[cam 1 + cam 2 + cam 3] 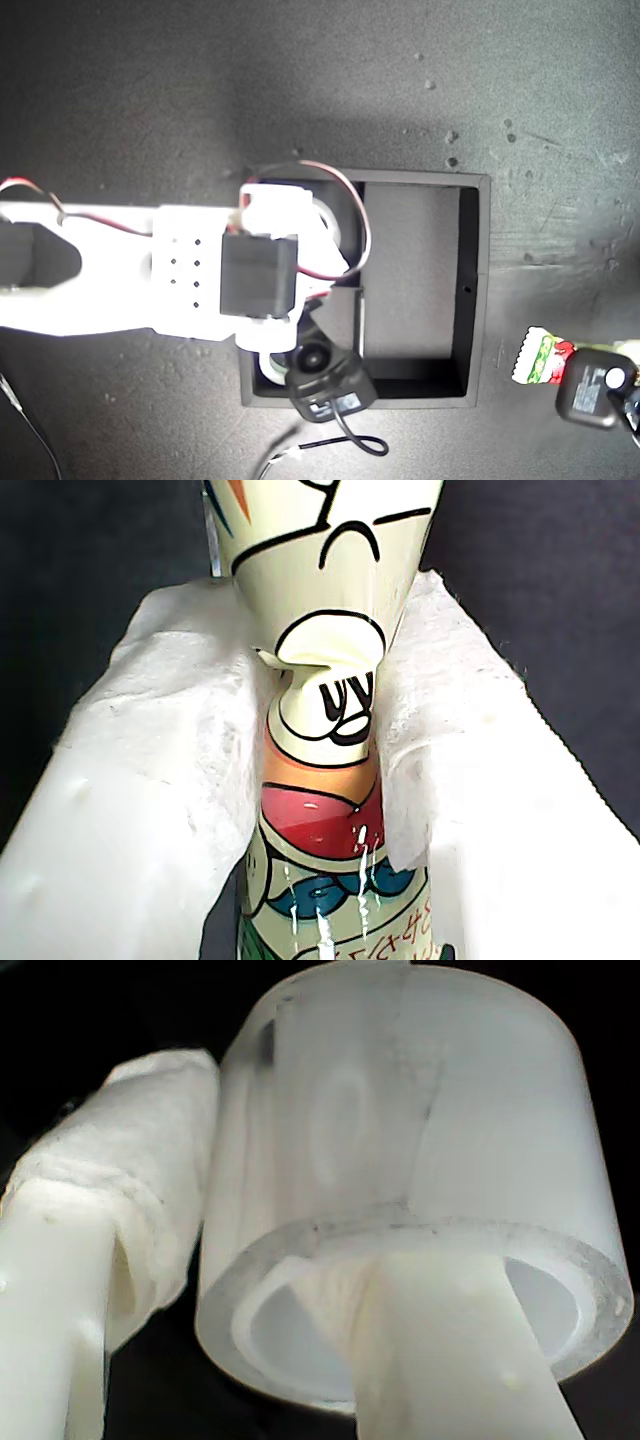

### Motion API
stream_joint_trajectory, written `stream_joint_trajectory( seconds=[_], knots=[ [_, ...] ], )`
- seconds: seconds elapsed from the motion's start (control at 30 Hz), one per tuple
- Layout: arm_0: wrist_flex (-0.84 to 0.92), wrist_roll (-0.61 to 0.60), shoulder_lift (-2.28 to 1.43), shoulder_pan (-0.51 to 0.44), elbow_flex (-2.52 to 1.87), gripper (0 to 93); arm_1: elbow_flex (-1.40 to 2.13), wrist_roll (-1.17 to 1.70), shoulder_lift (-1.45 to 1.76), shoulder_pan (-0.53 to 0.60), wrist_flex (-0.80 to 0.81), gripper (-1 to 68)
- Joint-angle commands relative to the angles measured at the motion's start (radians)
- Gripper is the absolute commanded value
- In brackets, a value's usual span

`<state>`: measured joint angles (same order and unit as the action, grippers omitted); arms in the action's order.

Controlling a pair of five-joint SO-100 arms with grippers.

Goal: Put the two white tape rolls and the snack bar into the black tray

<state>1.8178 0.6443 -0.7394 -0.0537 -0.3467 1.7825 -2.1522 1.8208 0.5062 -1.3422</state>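
**Item 1: snack bar** [540, 358]. Held by my first tool [320, 780], which is clamped on the wrapper. The padded fingers [160, 780] press both faces and pinch the packet to a narrow waist, a grip likely chosen so the slick wrapper does not slide. Location: off the tray, over the counter [150, 100] near the exterior view's lower right corner. Only one crimped end shows there.

**Item 2: white tape roll** [420, 1130]. My second tool [270, 1300] has one finger through the roll's open centre and the padded finger [130, 1190] outside the wall, a hook-style hold that suits a ring. Whether the jaws are squeezing the wall or merely resting beside it, I cannot tell. In the exterior view this arm reaches in from the left and hangs over the tray's two small compartments, hiding most of their floors, so where the roll sits is not readable. A second roll is not clearly identifiable.

**Item 3: black tray** [475, 290]. It sits square at the middle of the counter.

- Long compartment [410, 280]: bare, unshadowed and open from above, and judged the natural berth for the bar.
- Clearance: the wall nearest the bar is raised, so the bar must pass over its rim.
- Hazard: the second arm and its looping wire [355, 215] crowd the divider side, leaving free approach only from the exterior view's right.
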Motion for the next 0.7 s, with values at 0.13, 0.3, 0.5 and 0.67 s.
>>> stream_joint_trajectory(
  seconds=[0.13,0.3,0.5,0.67],
  knots=[
    [0.015,-0.017,-0.003,0.009,0.043,3.3,-0.169,0.816,0.026,-0.114,-0.031,-0.5],
    [0.017,-0.014,-0.044,0.006,0.012,10.6,-0.314,1.210,0.025,-0.250,-0.087,-0.5],
    [0.017,0.000,-0.230,0.035,-0.097,10.6,-0.500,1.517,-0.101,-0.360,-0.008,-0.5],
    [0.017,0.110,-0.584,0.064,-0.307,8.4,-0.632,1.643,-0.328,-0.388,0.098,-0.5]
  ],
)
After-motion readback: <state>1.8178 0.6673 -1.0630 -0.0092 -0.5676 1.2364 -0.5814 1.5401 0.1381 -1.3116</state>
